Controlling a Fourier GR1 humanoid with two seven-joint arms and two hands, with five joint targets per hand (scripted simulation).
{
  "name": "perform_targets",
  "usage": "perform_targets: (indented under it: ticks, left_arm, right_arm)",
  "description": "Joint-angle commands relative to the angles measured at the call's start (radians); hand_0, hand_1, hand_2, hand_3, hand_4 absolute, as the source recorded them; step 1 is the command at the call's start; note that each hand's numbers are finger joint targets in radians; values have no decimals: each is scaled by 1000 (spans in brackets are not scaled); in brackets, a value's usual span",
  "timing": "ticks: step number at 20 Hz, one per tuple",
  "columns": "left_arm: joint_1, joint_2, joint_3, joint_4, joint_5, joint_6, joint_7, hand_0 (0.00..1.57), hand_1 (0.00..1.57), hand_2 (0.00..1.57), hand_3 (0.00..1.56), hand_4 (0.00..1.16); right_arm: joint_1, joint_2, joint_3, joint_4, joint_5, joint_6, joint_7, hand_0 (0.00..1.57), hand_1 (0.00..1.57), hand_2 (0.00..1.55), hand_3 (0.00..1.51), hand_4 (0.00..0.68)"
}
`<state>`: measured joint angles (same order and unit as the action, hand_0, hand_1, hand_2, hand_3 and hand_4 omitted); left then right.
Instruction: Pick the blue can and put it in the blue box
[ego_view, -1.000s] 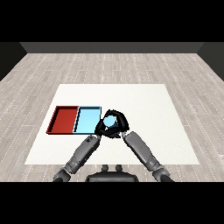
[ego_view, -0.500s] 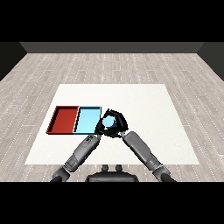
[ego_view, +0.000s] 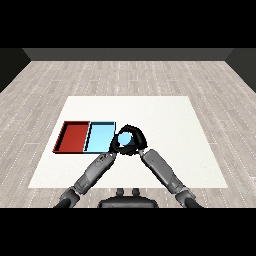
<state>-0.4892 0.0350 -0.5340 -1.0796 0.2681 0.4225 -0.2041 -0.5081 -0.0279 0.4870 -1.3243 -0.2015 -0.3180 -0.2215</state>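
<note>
Across the wood-plank floor (ego_view: 125, 75) I see the white table (ego_view: 165, 115), dark walls behind it. On its left part the red tray (ego_view: 74, 136) and blue tray (ego_view: 100, 137) lie side by side, touching. Both grey forearms reach in from the lower corners and meet just right of the blue tray. My right hand (ego_view: 136, 137) has its fingers curled round the blue can (ego_view: 126, 140), which sits at the blue tray's right edge; whether it rests on the table I cannot tell. My left hand (ego_view: 114, 145) is tucked close against the can's left side, near the tray's corner; I cannot tell how its fingers are set.
</note>
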Motion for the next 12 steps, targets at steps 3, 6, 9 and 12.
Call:
perform_targets:
  ticks: [3,6,9,12]
  left_arm:
    - [-68,-33,-42,4,35,79,32,629,629,681,361,654]
    - [-14,-33,7,-42,10,72,61,829,829,859,570,641]
    - [0,-33,27,-53,87,105,-7,1571,1571,1492,1259,637]
    - [22,-33,15,-70,68,143,-116,1571,1571,1571,1471,702]
  right_arm:
    - [17,26,70,16,-59,-16,-50,1484,1484,1454,1401,592]
    - [27,26,9,-70,6,9,38,1468,1468,1452,1403,576]
    - [-31,26,-14,1,-62,3,34,1457,1457,1454,1410,548]
    - [21,17,-22,-52,-57,22,62,1178,1178,1249,1121,408]
